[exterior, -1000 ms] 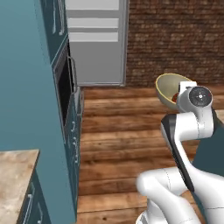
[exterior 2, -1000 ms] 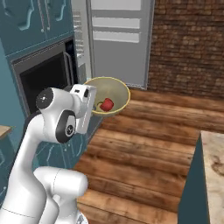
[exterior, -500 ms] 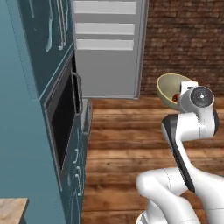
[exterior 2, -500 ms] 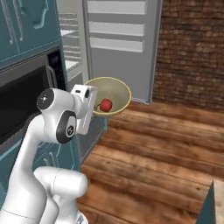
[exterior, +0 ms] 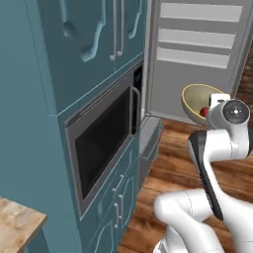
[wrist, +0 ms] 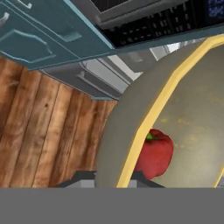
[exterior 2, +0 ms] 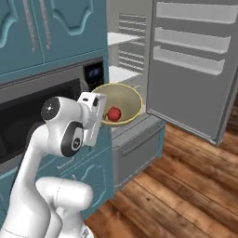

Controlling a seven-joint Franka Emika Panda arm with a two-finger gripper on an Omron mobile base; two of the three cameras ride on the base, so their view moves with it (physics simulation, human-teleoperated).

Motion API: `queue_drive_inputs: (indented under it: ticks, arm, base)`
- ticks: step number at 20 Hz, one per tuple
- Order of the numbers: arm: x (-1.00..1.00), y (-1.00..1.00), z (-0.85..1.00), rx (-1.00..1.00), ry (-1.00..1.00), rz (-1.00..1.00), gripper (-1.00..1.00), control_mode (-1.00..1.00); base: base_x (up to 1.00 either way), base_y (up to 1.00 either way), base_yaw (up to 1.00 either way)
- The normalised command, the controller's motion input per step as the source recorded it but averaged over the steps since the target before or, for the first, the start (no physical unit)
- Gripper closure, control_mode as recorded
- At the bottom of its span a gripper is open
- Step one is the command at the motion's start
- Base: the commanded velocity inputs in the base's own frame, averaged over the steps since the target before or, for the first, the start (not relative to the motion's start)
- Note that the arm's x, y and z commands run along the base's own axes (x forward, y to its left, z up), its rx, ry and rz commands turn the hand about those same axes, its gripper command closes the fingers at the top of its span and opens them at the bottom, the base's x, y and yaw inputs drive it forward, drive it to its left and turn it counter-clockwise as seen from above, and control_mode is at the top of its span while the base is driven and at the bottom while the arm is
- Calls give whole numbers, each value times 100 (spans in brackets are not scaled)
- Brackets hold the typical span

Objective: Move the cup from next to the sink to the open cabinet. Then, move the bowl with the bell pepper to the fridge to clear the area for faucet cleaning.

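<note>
Carrying the bowl point(exterior 2: 118, 104) with the bell pepper point(exterior 2: 114, 113) inside, the end effector point(wrist: 114, 177) is clamped on its rim, held up just before the open fridge point(exterior 2: 195, 69). Second step, I'd say; next it needs reaching onto a shelf and letting go.

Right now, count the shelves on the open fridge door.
3 door shelves, stacked top to bottom on the fridge door. Lower ones may be hidden behind the bowl in the left view.
</note>
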Motion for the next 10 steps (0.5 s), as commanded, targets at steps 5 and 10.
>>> queue_drive_inputs:
  ticks: [5, 10]
  arm:
    - [0, 0, 0, 0, 0, 0, 100, 100]
    - [0, 0, 0, 0, 0, 0, 100, 100]
  base:
    - [97, -86, 27]
    - [38, -19, 69]
